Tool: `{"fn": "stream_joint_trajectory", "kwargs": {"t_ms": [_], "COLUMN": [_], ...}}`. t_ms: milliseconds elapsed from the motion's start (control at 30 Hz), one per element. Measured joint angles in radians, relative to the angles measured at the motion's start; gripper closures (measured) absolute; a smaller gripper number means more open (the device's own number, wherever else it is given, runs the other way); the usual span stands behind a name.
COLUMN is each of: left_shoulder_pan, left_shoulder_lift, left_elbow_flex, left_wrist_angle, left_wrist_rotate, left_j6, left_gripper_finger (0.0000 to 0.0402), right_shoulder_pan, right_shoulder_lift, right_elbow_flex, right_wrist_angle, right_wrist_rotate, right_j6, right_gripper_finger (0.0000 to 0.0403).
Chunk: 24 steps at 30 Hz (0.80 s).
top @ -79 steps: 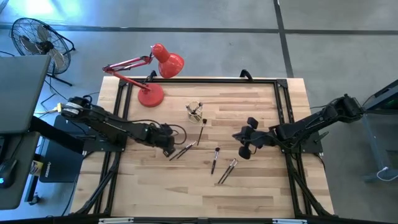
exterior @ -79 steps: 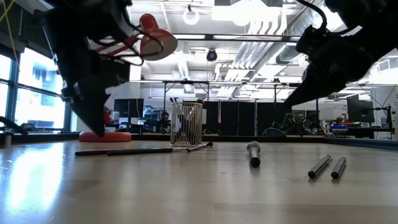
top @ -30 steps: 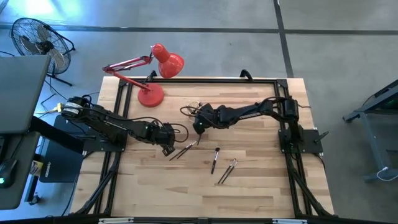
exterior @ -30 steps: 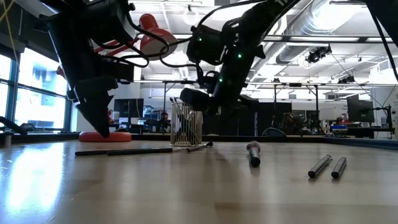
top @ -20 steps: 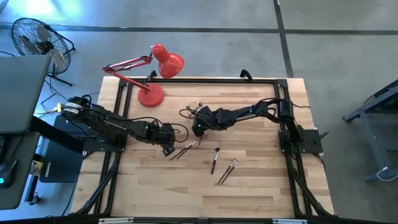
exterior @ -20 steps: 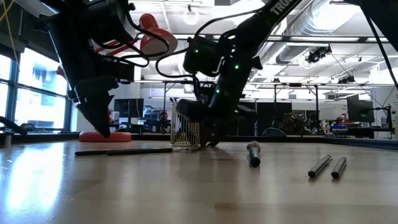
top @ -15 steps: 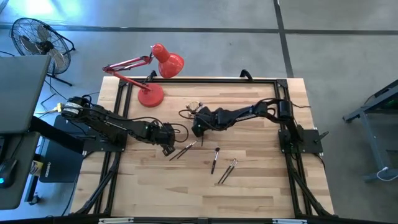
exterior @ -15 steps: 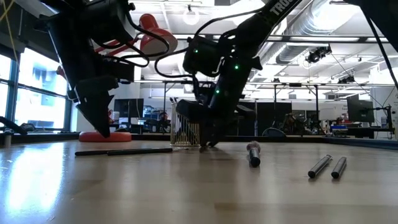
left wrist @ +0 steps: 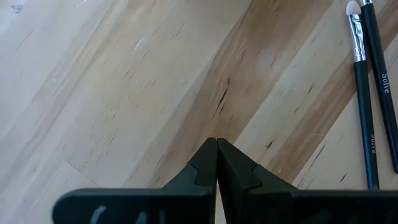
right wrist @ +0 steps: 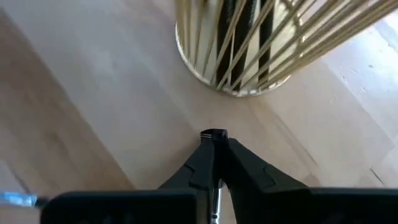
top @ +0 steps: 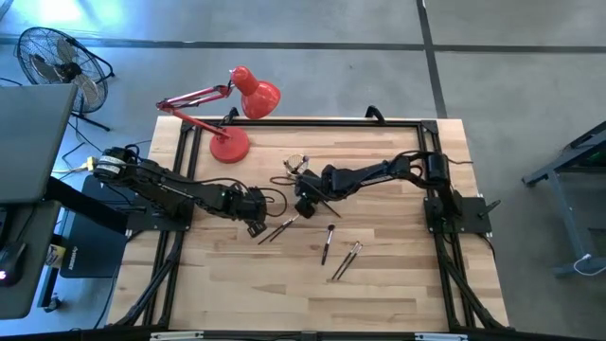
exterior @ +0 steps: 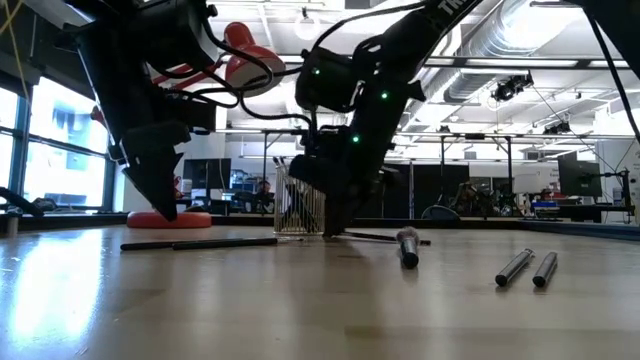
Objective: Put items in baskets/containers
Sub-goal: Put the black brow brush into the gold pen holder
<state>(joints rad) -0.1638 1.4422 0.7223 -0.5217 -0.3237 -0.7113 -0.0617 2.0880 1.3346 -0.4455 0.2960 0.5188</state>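
— What does the right gripper have?
— Its fingers are pinched on a thin dark-handled brush, the bristle end showing between them in the wrist view. It hangs low over the pale wooden table, just beside the container.

— And the container?
— A small round holder of thin gold-coloured wire bars, not solid glass. It stands upright near the table's middle, with several dark brush handles upright inside it.

— Where are the other brushes?
— Two lie together near the left gripper, whose fingers are pressed together over bare wood. One more brush and a silver-handled pair lie apart, nearer the front edge.

— Anything else on the table?
— A red desk lamp at the far left corner.
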Motion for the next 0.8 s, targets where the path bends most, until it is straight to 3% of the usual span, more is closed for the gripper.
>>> {"fn": "stream_joint_trajectory", "kwargs": {"t_ms": [333, 533, 667, 800], "left_shoulder_pan": [0.000, 0.000, 0.000, 0.000], "left_shoulder_lift": [0.000, 0.000, 0.000, 0.000], "left_elbow_flex": [0.000, 0.000, 0.000, 0.000], "left_wrist_angle": [0.003, 0.004, 0.007, 0.036], "left_wrist_rotate": [0.000, 0.001, 0.002, 0.002], "left_j6": [0.000, 0.000, 0.000, 0.000], "left_gripper_finger": [0.0401, 0.0401, 0.0401, 0.0401], "right_shoulder_pan": [0.077, 0.104, 0.109, 0.112], "right_shoulder_lift": [-0.166, -0.336, -0.507, -0.681], "right_elbow_flex": [-0.009, -0.179, -0.418, -0.669], "right_wrist_angle": [-0.146, -0.103, 0.098, 0.592], "right_wrist_rotate": [0.184, 0.293, 0.294, 0.242], "right_j6": [-0.057, -0.044, -0.026, -0.151], "right_gripper_finger": [0.0388, 0.0392, 0.0390, 0.0389]}}
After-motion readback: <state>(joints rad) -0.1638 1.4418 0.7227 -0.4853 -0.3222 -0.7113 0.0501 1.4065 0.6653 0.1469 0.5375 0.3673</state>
